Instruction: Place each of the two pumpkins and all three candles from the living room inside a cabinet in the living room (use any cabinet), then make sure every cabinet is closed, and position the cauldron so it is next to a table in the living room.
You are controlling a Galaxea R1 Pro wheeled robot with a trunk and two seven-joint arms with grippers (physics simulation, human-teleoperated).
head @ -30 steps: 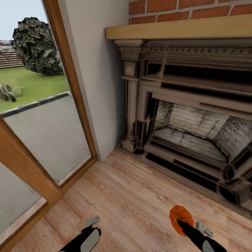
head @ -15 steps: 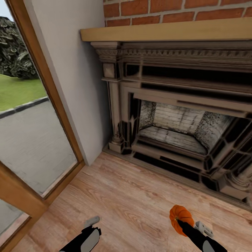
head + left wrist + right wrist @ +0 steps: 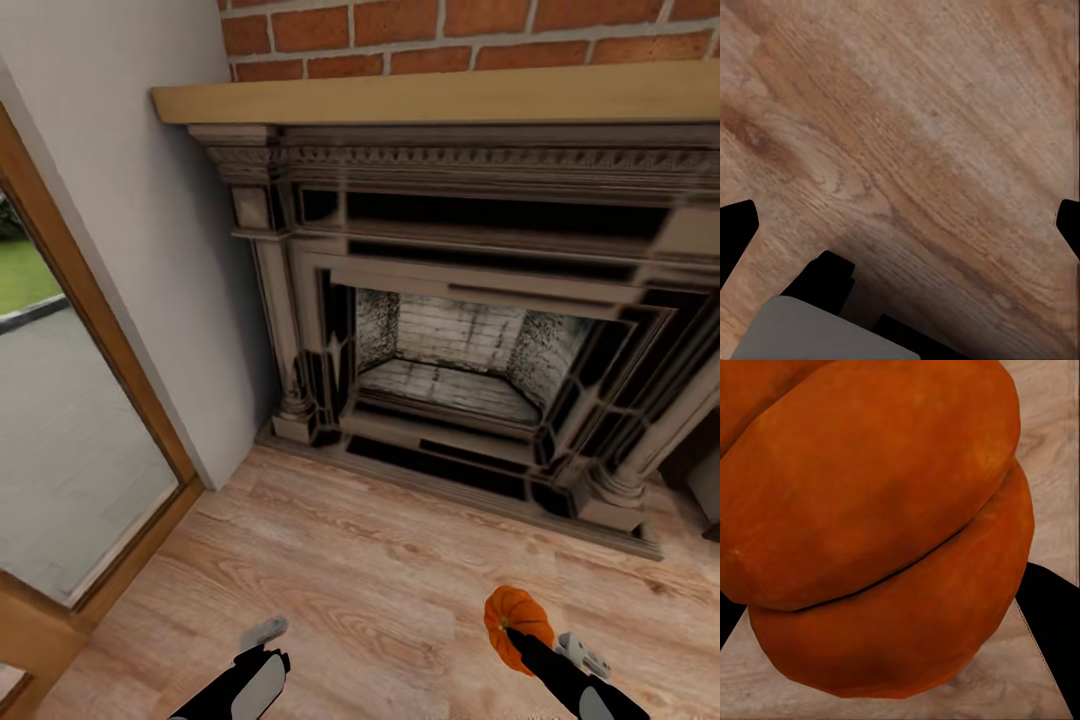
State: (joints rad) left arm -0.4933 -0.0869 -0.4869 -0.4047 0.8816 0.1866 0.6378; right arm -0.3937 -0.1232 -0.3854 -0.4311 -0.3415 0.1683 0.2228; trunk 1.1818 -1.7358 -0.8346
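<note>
Swinging rightward, the head camera now centres the fireplace (image 3: 480, 350), with the glass door (image 3: 70, 450) slid toward the left edge. Over the wooden floor (image 3: 370, 570), the right gripper (image 3: 518, 632) pinches an orange pumpkin (image 3: 515, 615). Empty, the left gripper (image 3: 262, 640) has its fingers spread apart.

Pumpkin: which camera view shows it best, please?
The head view shows the whole pumpkin in the right pincer, above the floor. The right wrist view shows its orange ribs too close for the whole outline. The left wrist view shows floor.
</note>
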